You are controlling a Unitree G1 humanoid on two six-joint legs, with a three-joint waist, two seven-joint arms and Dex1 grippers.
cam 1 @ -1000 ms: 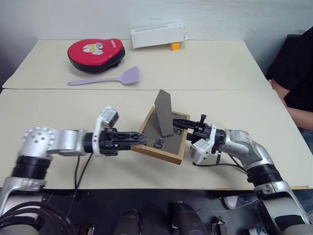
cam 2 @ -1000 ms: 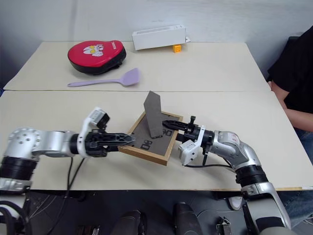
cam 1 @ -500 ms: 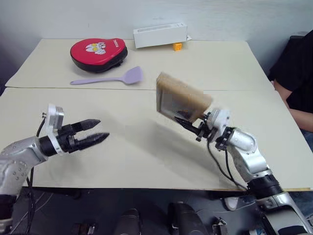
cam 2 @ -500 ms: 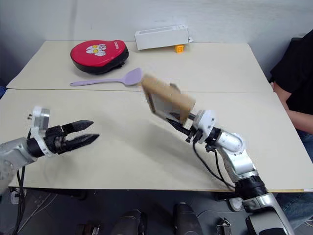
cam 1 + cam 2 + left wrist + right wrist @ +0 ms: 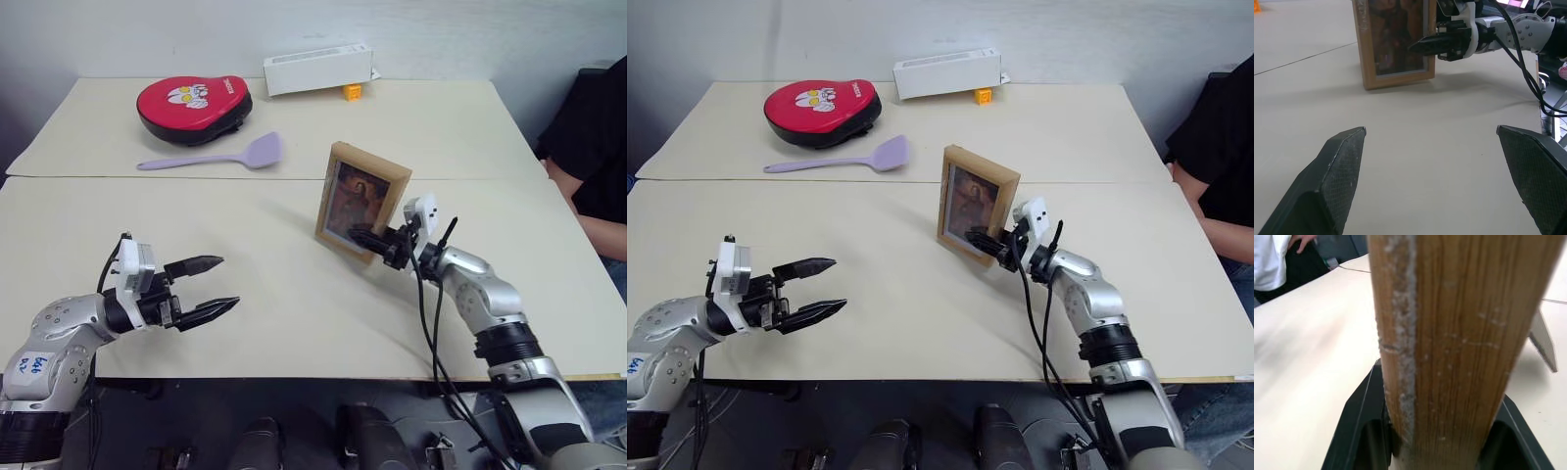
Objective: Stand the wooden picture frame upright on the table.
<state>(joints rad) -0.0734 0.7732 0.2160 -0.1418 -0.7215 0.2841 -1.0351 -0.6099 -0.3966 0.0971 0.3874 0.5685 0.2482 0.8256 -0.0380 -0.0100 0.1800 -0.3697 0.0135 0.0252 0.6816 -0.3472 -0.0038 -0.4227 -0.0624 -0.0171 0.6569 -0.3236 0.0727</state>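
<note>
With the frame (image 5: 363, 199) upright mid-table (image 5: 245, 294), its right edge clamped in the right pincer (image 5: 370, 240), ease those fingers apart slowly (check the stand behind bears it) and leave the wide-open, empty left pincer (image 5: 208, 287) near-left.

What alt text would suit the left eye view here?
The right gripper clamps the wooden picture frame upright on the table, portrait facing the camera. The left gripper hovers open, well clear of it.
</note>
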